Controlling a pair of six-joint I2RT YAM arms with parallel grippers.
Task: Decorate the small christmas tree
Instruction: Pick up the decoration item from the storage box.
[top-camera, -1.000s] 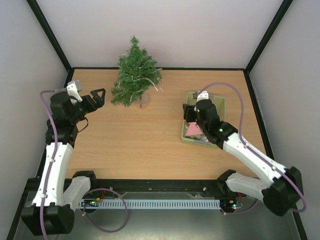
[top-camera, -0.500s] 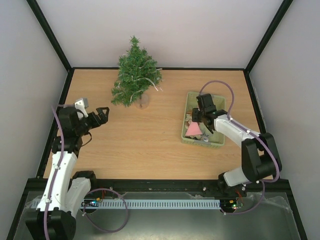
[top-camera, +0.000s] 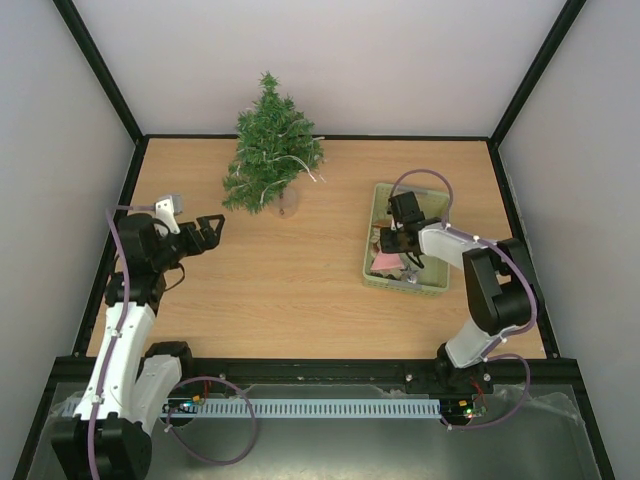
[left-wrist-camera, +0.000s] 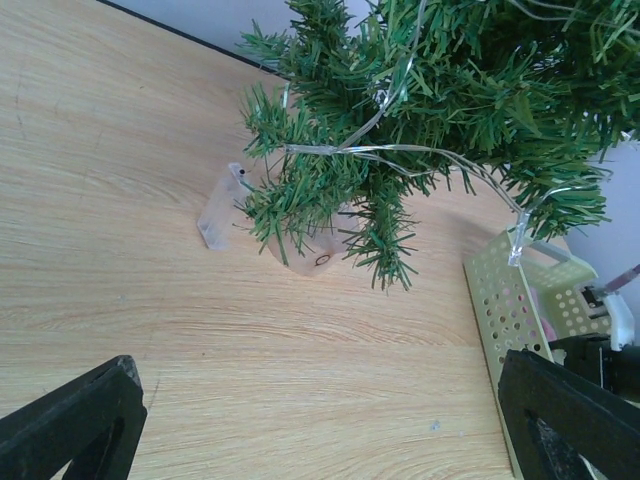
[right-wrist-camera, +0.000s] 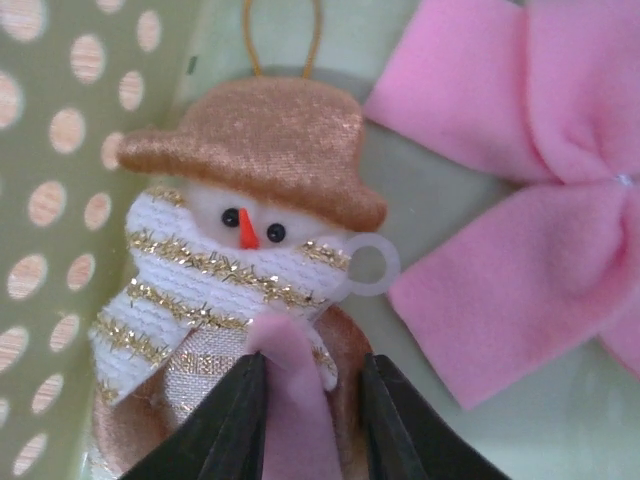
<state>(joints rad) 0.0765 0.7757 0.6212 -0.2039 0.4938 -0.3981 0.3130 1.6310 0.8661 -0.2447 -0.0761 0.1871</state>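
The small christmas tree stands at the back of the table, bushy and dark green, with a thin light wire looped through its branches. My left gripper hovers open over bare wood, left of the tree, with nothing between its fingers. My right gripper is down inside the pale green basket. Its jaws have closed on a pink felt strip lying over a snowman ornament with a gold-brown hat. A pink felt bow lies right beside them.
The tree's foot sits in a small clear pot, with a clear plastic piece lying next to it. The basket's perforated wall shows at the right of the left wrist view. Black frame rails and grey walls bound the table.
My right arm has folded down into the basket and its jaws have narrowed round the pink strip. My left arm has drawn back and lower, its gripper still wide.
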